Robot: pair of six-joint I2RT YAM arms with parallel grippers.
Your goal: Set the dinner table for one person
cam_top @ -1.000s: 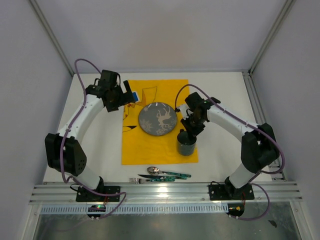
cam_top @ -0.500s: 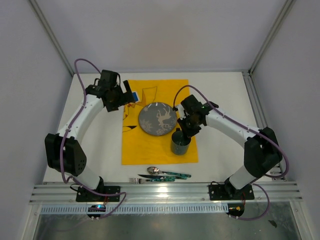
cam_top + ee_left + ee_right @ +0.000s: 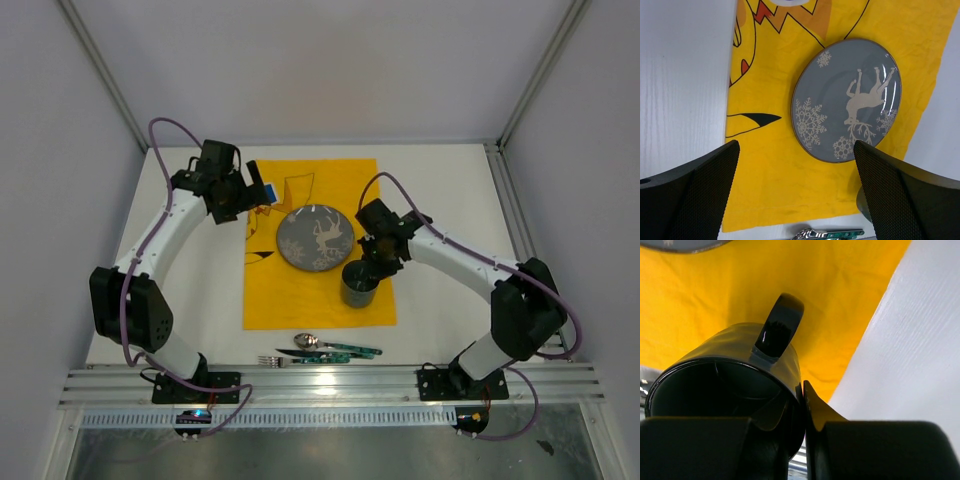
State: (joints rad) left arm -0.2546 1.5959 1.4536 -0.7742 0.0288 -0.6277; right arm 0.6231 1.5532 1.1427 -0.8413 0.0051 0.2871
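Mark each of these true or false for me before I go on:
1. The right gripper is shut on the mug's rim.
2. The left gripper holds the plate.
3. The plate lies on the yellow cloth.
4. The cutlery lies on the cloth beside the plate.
1. True. The right gripper pinches the rim of the mug, one finger inside and one outside.
2. False. The left gripper is open and empty, and it hovers above the plate.
3. True. The plate lies flat on the yellow cloth.
4. False. The cutlery lies on the bare table, off the cloth's near edge.
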